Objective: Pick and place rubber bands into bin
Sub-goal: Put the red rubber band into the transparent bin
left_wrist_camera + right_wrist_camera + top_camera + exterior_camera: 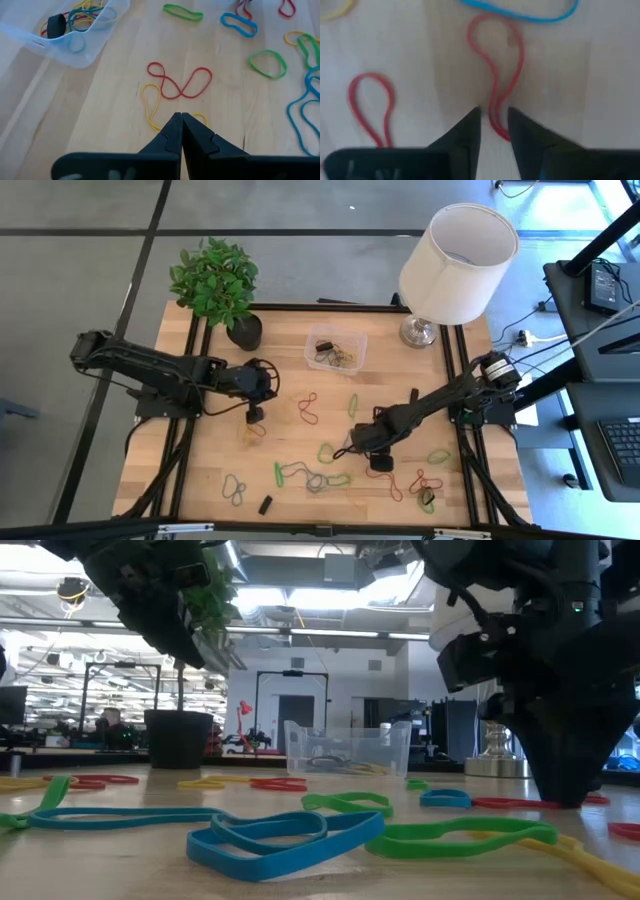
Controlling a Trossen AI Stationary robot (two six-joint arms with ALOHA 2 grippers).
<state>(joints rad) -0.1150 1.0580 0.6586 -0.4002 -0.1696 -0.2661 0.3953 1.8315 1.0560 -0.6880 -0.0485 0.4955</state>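
Right wrist view: right tool (494,120) fingers apart astride red rubber band (496,75) | floppy, light; pinch one strand | left tool (180,120) together.

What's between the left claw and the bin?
A twisted red band lies on the wood between the left claw and the bin, seen in the left wrist view.

No text, label, brand, number or sign could be read in any of the views. Nothing on the tabletop carried legible lettering, and whatever markings stood in the room behind it were too small and blurred to make out.
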